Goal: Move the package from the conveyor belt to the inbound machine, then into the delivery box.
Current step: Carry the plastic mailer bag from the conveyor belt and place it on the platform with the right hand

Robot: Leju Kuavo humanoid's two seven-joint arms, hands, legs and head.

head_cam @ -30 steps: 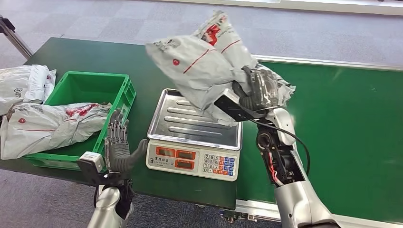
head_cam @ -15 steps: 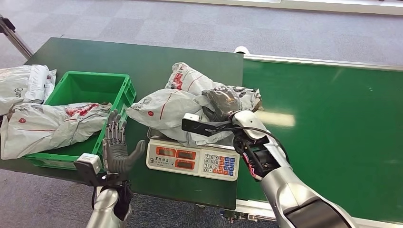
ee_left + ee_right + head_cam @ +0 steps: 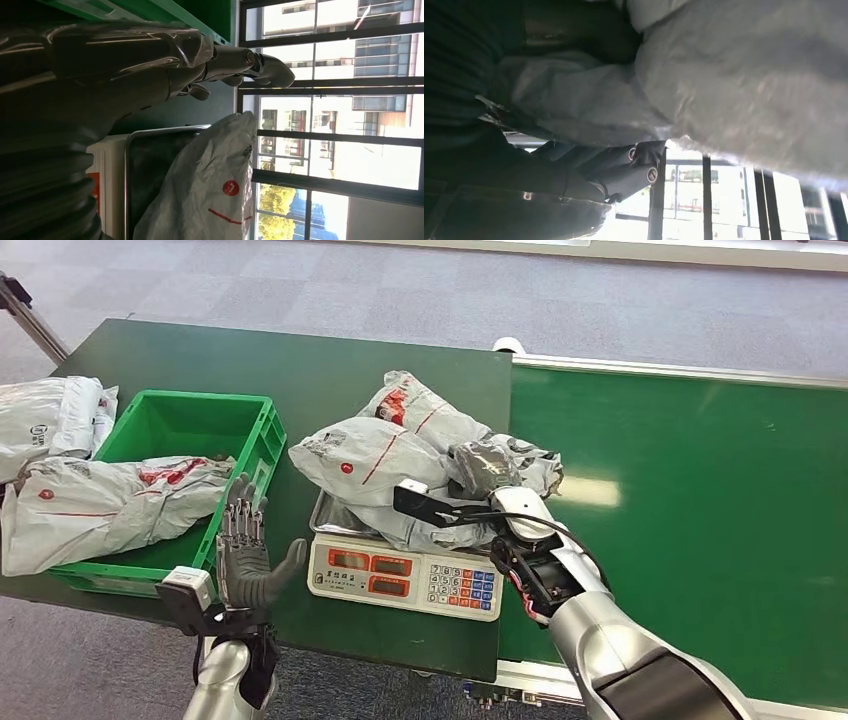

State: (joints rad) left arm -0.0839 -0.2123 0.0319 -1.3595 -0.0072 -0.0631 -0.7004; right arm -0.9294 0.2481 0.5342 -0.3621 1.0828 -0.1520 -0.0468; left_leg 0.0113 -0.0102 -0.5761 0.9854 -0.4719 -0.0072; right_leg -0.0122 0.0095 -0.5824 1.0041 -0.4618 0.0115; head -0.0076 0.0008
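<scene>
Now the grey poly-mailer package (image 3: 385, 465) lies on the steel tray of the electronic scale (image 3: 405, 578), spilling over its far and left edges, while the right hand (image 3: 482, 466) grasps its crumpled end, fingers wrapped in the plastic. Beside the scale, the left hand (image 3: 245, 558) is held upright above the bench (image 3: 300, 370), fingers apart and holding nothing. A green crate (image 3: 180, 425) stands left of the scale with another grey parcel (image 3: 95, 505) draped over its near-left corner. To the right runs the green conveyor belt (image 3: 700, 500).
</scene>
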